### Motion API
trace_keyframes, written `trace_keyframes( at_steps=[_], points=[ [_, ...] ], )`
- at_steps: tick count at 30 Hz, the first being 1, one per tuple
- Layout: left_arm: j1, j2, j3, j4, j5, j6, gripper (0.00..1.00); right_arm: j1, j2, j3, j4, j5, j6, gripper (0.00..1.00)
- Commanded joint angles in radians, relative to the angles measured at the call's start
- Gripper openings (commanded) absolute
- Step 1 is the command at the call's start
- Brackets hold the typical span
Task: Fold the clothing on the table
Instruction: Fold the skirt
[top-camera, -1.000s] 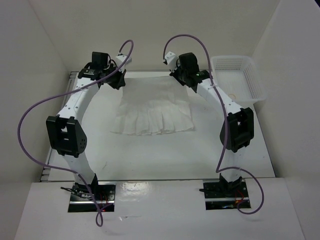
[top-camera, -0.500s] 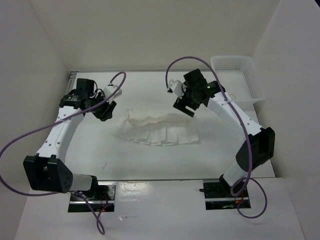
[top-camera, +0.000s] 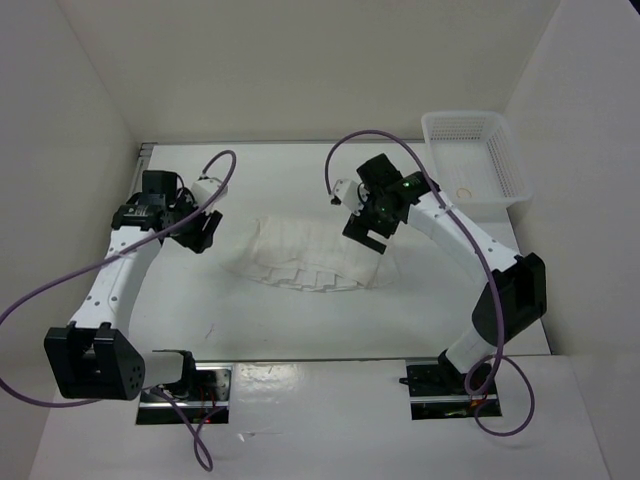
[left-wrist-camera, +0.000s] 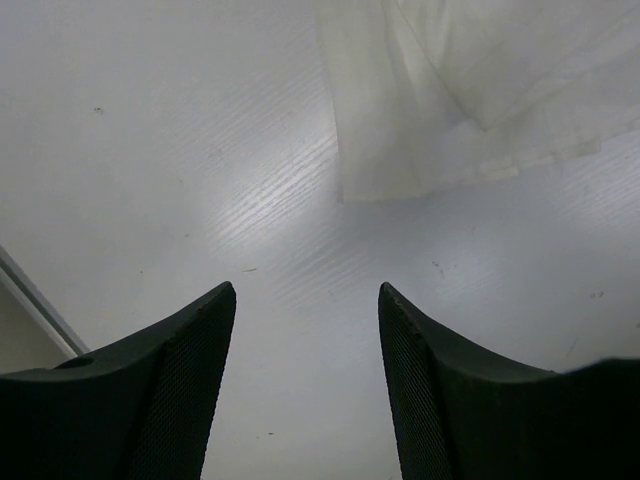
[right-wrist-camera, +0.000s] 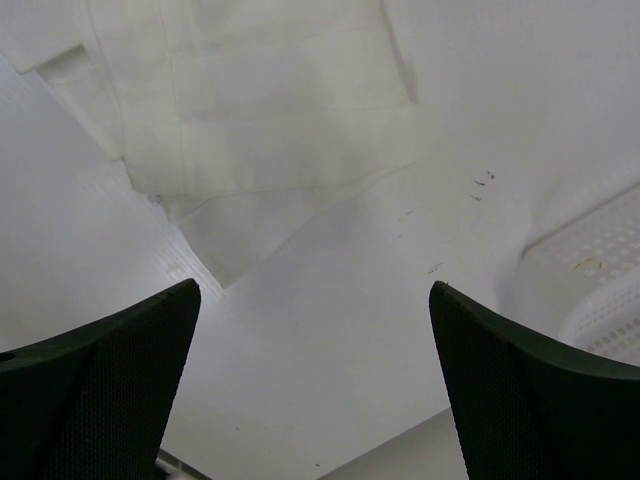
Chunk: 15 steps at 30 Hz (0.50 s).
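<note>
The white pleated thin-fabric garment (top-camera: 310, 258) lies doubled over at the centre of the matte white tabletop (top-camera: 300, 325), so one fold looks made. The left gripper (top-camera: 203, 232), at the garment's nine o'clock, is partly spread and empty. The right gripper (top-camera: 362, 228), over its two o'clock corner, gapes wide and holds nothing. The next move, I judge, is regrasping one end for a crosswise fold. A white plastic mesh basket (top-camera: 512, 172) sits at two o'clock. No writing is legible.

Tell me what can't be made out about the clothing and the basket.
Top view: the right gripper covers one end of the clothing; the layering there is hidden.
Left wrist view: the frame edges cut off all but one clothing corner.
Right wrist view: the basket is cut off at the right edge; contents unseen.
</note>
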Motion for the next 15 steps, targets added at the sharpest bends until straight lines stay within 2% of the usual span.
trace_keyframes(
  at_steps=[1,5,11,15],
  points=[
    [0.011,-0.002,-0.005,0.07,0.03,-0.112,0.67,0.025,0.006,-0.026,0.13,0.05,0.109,0.99],
    [-0.006,0.126,0.021,0.092,0.145,-0.205,0.76,0.025,0.089,-0.026,0.168,0.05,0.288,0.99],
    [-0.06,0.362,0.105,0.175,0.157,-0.225,0.79,0.001,0.176,-0.071,0.199,0.016,0.455,0.99],
    [-0.088,0.485,0.208,0.199,0.136,-0.225,0.79,-0.028,0.219,-0.089,0.178,-0.031,0.488,0.99]
  ],
)
